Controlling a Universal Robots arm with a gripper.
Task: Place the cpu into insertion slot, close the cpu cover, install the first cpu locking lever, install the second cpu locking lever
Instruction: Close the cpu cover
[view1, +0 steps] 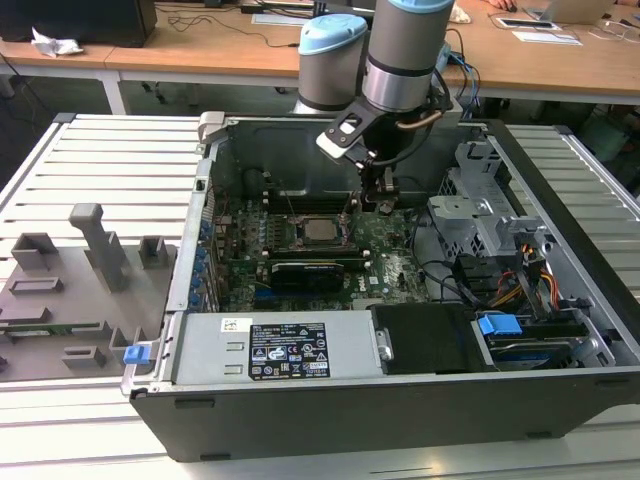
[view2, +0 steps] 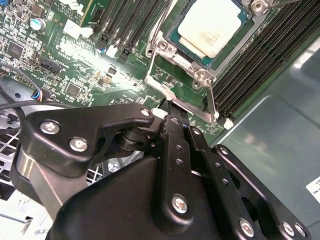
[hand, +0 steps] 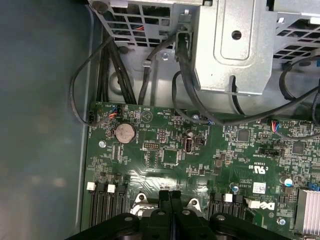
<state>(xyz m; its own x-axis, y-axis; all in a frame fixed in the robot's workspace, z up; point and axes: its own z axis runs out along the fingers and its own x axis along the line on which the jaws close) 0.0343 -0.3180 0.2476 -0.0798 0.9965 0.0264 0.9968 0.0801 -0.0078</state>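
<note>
- Step in hand, as I judge it: lever work; the cpu (view2: 212, 27) is sitting flat in the insertion slot (view2: 174, 37), and the cpu cover (view2: 162, 47) is appearing to lie down around it, its window showing the pale face
- End effector (view1: 378, 195): reaching down into the computer case (view1: 400, 420), just beside the slot on the exterior view's right; in the first wrist view its fingers (hand: 164, 200) are lying together with only a seam between them, and nothing is showing in their grip
- In the second wrist view the tips are hanging close to a thin metal lever (view2: 211, 100) at the socket's edge; whether they are touching it I cannot tell
- What the move is calling for, by my reckoning: a short, steady push on a springy wire close to the green board (view1: 395, 262), with no slip onto the small parts around it
- Computer case, contents: the green board, a grey power supply (view1: 220, 345) along the near wall, a metal drive cage (view1: 480, 215) on the exterior view's right, black cables (view1: 465, 285) running between them
- Bench (view1: 110, 165): carrying the case and, on the exterior view's left, a grey fixture plate (view1: 60, 300) with upright holders
</note>
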